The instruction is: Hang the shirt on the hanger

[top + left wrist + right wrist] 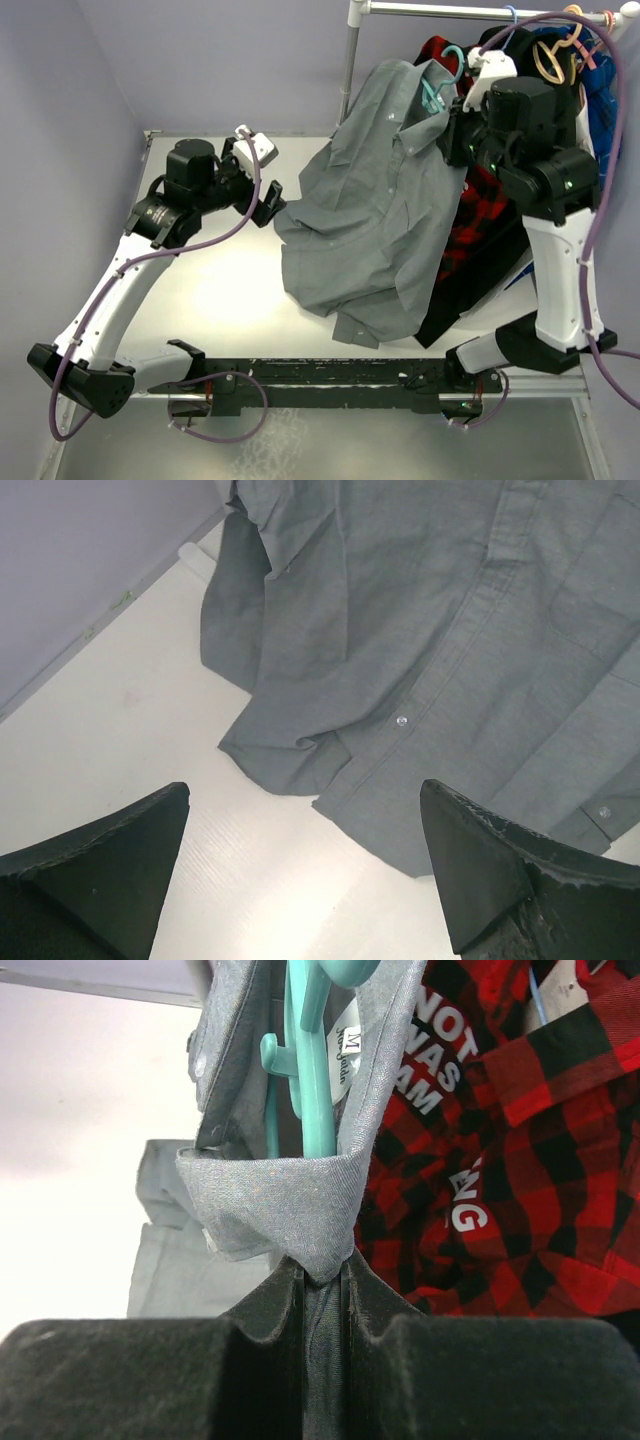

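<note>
The grey shirt (380, 200) hangs from its collar at the upper right and spreads down over the table, buttoned front up. The teal hanger (440, 85) sticks out of its neck; in the right wrist view the hanger (315, 1090) runs inside the collar beside the white label (347, 1050). My right gripper (323, 1265) is shut on a fold of the shirt's (280, 1200) collar fabric just below the hanger, seen from above as the right gripper (455, 130). My left gripper (270, 200) is open and well above the table, at the shirt's (450, 630) left hem, its fingers (120, 850) holding nothing.
A red-and-black plaid shirt (480, 220) hangs behind the grey one, lettering visible (450, 1070). The clothes rail (450, 10) and its pole (350, 60) stand at the back, bearing tan (550, 60) and other hangers and a blue garment (600, 100). The purple wall (80, 560) borders the table's left.
</note>
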Tool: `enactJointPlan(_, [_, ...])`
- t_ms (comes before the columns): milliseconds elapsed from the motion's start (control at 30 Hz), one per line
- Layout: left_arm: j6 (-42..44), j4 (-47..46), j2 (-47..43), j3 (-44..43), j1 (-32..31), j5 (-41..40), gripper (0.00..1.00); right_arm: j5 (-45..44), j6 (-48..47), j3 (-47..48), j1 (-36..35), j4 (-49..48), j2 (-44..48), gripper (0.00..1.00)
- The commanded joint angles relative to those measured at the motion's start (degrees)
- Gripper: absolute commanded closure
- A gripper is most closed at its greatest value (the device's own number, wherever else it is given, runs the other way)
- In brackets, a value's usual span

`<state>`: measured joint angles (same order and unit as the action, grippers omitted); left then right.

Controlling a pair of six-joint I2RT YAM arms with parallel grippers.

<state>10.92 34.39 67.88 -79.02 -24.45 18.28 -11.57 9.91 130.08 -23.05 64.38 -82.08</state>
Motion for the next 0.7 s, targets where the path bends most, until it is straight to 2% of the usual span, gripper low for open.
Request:
enactJointPlan(0, [-1.8, -1.8, -2.0, -2.5, 0.0, 2.1, 0.00, -4.3, 0.1, 4.4, 1.5, -1.3, -3.7, 1.00])
enactJointPlan(267, [-2.1, -1.0, -2.6, -2.6, 0.1, 3.7, 0.00, -13.2, -4.7, 11.7, 1.6, -4.6, -9.3, 1.00])
enactJointPlan(667, [-1.5, -0.8, -2.3, -2.3, 0.4, 2.6, 0.00, -11.7, -7.8, 19.5, 2.8, -11.6, -17.4, 1.00])
